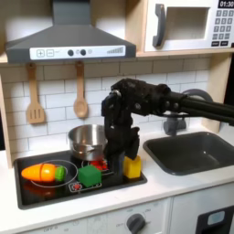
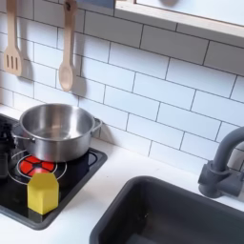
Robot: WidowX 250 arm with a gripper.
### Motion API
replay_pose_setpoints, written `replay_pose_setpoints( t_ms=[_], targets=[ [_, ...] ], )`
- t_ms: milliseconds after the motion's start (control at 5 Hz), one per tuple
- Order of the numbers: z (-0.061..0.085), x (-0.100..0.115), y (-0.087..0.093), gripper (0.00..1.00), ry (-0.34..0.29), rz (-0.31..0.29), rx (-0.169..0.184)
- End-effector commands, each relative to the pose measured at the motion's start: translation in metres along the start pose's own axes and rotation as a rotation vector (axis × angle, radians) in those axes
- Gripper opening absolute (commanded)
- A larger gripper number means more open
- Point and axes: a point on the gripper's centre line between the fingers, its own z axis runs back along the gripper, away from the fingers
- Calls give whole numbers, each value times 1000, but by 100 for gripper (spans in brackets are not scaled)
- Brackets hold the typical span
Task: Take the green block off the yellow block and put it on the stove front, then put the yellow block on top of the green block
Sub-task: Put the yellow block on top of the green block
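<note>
1. In the first exterior view, the end effector (image 1: 117, 157) hangs low between the blocks, too dark to tell how its jaws stand.
2. The arm hides part of the steel pot (image 1: 89, 142) there.
3. In the second exterior view, the stove front (image 2: 67, 195) is cut off by the picture's left edge.
4. The sink (image 2: 167, 214) runs off the second exterior view's bottom edge.
</note>
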Motion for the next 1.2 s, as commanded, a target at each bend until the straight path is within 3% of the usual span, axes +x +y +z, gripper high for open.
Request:
replay_pose_setpoints(
  t_ms=[0,400,1000],
  targets=[
    [-5,2,-1,100,-8,28,13],
    [-3,-1,-7,100,-21,27,11],
    [-15,-4,-17,100,11,22,7]
  ],
)
